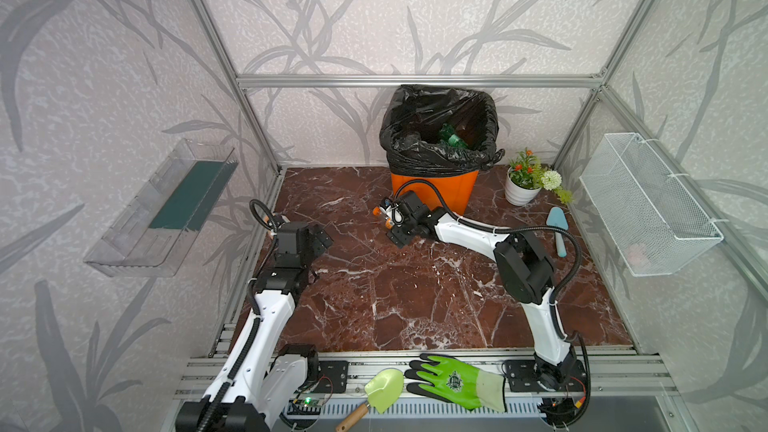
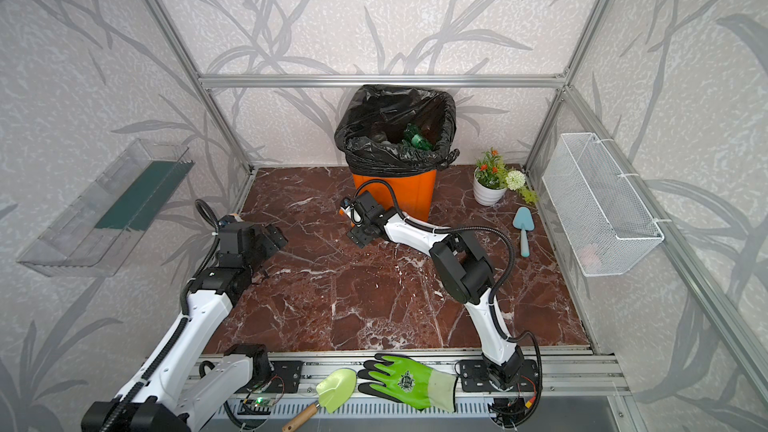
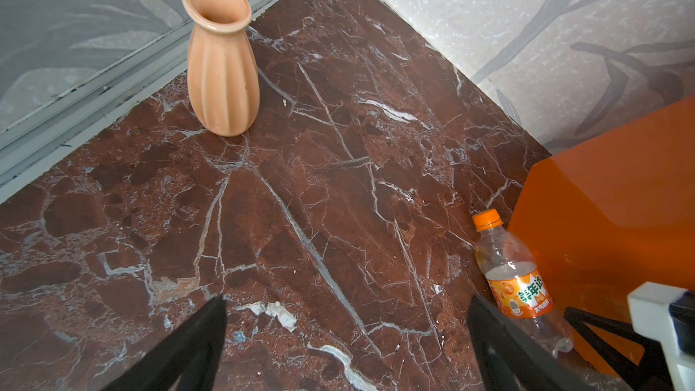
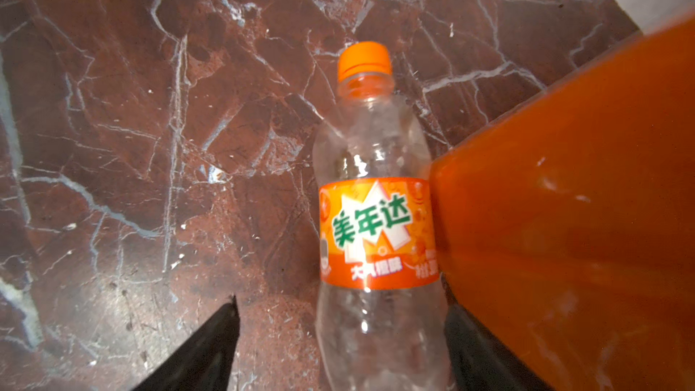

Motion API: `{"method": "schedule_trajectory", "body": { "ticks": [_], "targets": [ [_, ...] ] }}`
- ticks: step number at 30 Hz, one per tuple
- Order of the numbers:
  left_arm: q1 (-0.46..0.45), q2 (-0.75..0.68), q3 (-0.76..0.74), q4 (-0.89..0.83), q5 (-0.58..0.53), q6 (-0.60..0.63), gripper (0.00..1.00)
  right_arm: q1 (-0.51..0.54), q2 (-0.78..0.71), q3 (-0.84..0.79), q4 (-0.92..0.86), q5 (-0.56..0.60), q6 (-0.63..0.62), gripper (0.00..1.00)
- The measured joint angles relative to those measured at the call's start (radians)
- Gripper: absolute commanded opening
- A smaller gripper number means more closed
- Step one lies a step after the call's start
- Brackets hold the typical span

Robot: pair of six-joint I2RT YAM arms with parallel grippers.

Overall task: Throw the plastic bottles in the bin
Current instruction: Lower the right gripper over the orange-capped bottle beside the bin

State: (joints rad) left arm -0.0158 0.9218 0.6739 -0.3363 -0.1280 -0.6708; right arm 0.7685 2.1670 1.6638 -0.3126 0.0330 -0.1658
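the bin (image 1: 453,191) stands at the back of the table (image 1: 415,292) with a bottle (image 1: 451,137) inside. a second bottle (image 4: 376,220) lies on the table against the bin's left front corner. a flower pot (image 1: 518,193) stands right of the bin, a trowel (image 1: 557,230) before the pot, a vase (image 3: 222,65) by the table's left edge.

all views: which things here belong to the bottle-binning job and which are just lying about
Job: orange-label bottle, bin, green bottle inside it.
Lying about: vase, flower pot, blue trowel, green glove, green scoop, wire basket, clear wall tray.
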Motion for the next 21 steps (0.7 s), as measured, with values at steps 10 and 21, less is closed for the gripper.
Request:
{"method": "schedule_trajectory", "body": {
  "ticks": [10, 21],
  "targets": [
    [0.006, 0.007, -0.016, 0.0, 0.014, 0.001, 0.99, 0.065, 0.05, 0.121, -0.12, 0.067, 0.032, 0.89],
    [0.014, 0.007, -0.024, -0.001, 0.018, 0.016, 0.99, 0.057, 0.384, 0.685, -0.401, 0.128, 0.238, 0.9]
  ]
}}
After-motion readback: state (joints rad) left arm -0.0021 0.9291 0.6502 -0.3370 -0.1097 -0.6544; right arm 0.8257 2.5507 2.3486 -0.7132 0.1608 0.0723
